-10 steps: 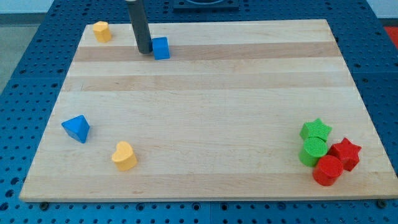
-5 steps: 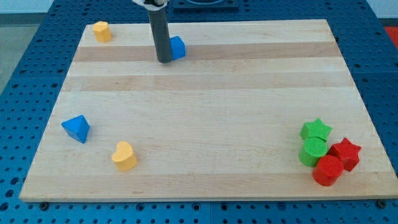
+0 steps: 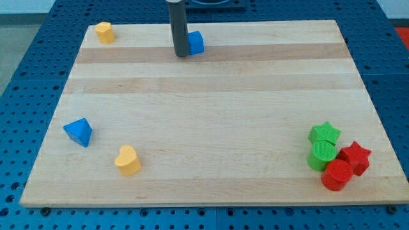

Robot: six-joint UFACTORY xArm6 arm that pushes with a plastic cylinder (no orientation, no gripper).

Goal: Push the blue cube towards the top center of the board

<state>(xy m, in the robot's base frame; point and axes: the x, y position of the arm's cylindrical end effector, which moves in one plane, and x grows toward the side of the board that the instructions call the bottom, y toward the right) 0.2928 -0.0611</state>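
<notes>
The blue cube (image 3: 195, 42) sits near the view's top edge of the wooden board (image 3: 211, 121), a little left of the board's middle line. My tip (image 3: 181, 55) stands right against the cube's left side, slightly below it in the view. The dark rod rises from the tip out of the view's top.
A yellow block (image 3: 105, 31) sits at the top left corner. A blue triangular block (image 3: 78, 131) and a yellow heart block (image 3: 127, 160) lie at the lower left. A green star (image 3: 324, 134), green cylinder (image 3: 321, 155), red star (image 3: 354, 157) and red cylinder (image 3: 336, 174) cluster at the lower right.
My tip has moved to the view's right along the top of the board, and the blue cube has slid right with it, ending slightly higher.
</notes>
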